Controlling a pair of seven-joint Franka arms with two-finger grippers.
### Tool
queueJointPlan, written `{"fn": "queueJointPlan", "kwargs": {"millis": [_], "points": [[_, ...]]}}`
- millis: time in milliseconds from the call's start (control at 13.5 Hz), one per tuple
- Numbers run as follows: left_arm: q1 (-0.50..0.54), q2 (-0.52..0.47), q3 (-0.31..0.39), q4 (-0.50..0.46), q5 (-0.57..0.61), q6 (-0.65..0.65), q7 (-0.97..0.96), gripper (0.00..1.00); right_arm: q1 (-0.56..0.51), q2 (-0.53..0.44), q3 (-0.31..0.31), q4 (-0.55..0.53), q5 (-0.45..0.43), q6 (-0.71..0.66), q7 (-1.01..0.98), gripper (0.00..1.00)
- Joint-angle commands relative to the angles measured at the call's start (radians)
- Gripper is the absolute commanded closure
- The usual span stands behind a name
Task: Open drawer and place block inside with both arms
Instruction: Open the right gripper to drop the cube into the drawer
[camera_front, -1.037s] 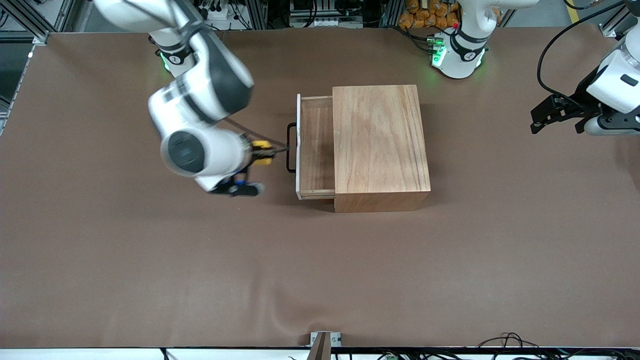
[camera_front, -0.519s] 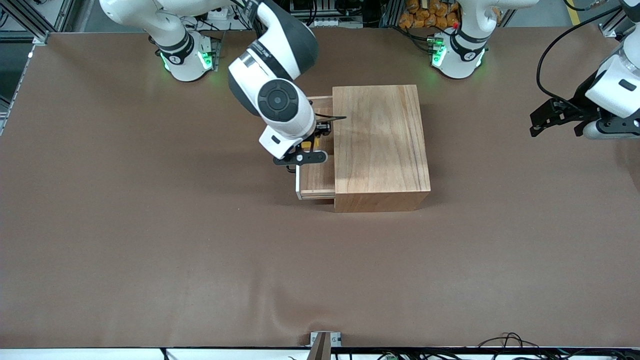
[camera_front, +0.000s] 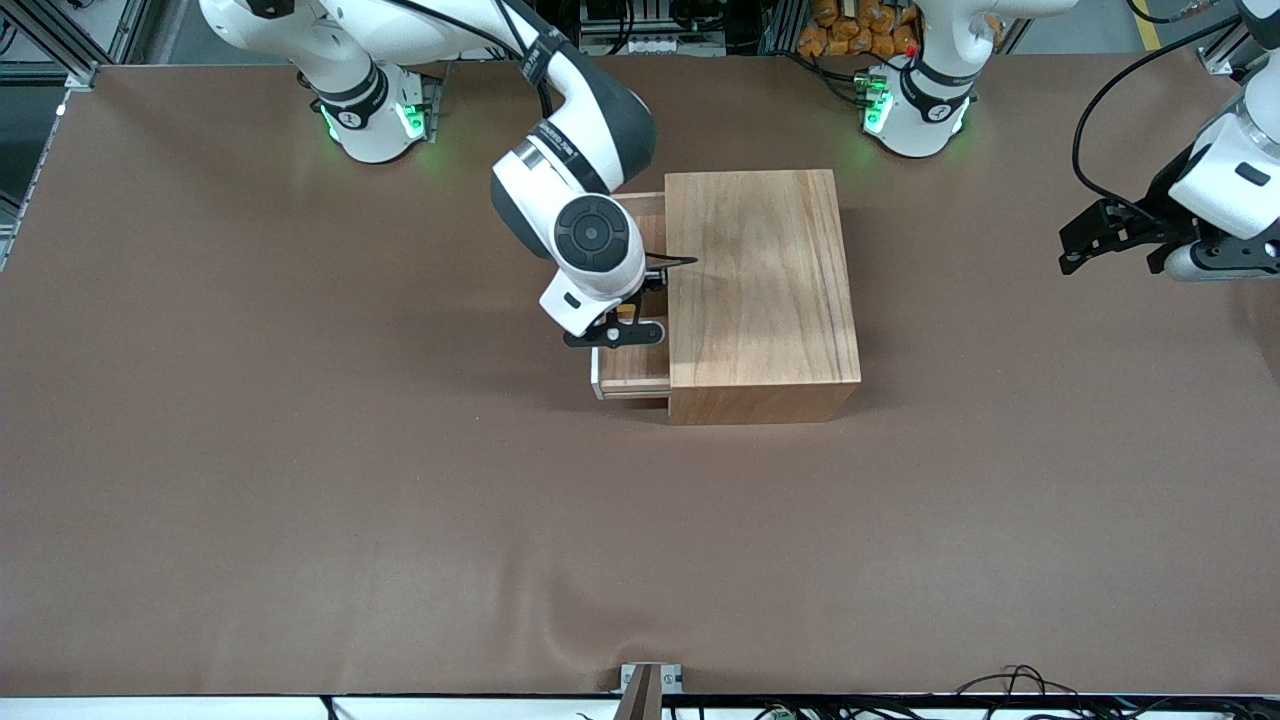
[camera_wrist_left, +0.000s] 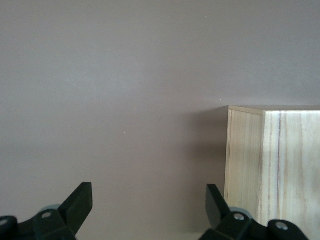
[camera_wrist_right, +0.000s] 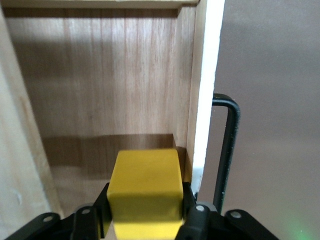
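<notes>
Presently the drawer (camera_front: 632, 368) stands pulled out of the wooden box (camera_front: 760, 290) toward the right arm's end of the brown counter (camera_front: 300, 480), white front panel (camera_wrist_right: 207, 90) and black loop handle (camera_wrist_right: 227, 150) showing. Right tool (camera_front: 622, 322) hangs over the open drawer, fingers pinching the yellow block (camera_wrist_right: 146, 186) above the tray's wood floor. Left tool (camera_wrist_left: 147, 210) waits over bare counter at the left arm's end, fingers spread, nothing between them, box corner beside it.
</notes>
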Motion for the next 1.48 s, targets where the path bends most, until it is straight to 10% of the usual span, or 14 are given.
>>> {"fn": "queueJointPlan", "kwargs": {"millis": [0, 1111, 1407], "points": [[0.029, -0.005, -0.006, -0.005, -0.01, 0.012, 0.031, 0.0, 0.005, -0.017, -0.009, 0.013, -0.01, -0.013, 0.025, 0.0], [0.029, -0.002, -0.006, -0.003, -0.01, 0.022, 0.036, 0.0, -0.477, -0.205, -0.035, 0.225, -0.029, -0.249, -0.094, 0.0], [0.029, -0.005, -0.006, 0.0, -0.008, 0.019, 0.036, 0.0, -0.597, -0.294, -0.026, 0.219, -0.152, -0.324, -0.211, 0.0]]}}
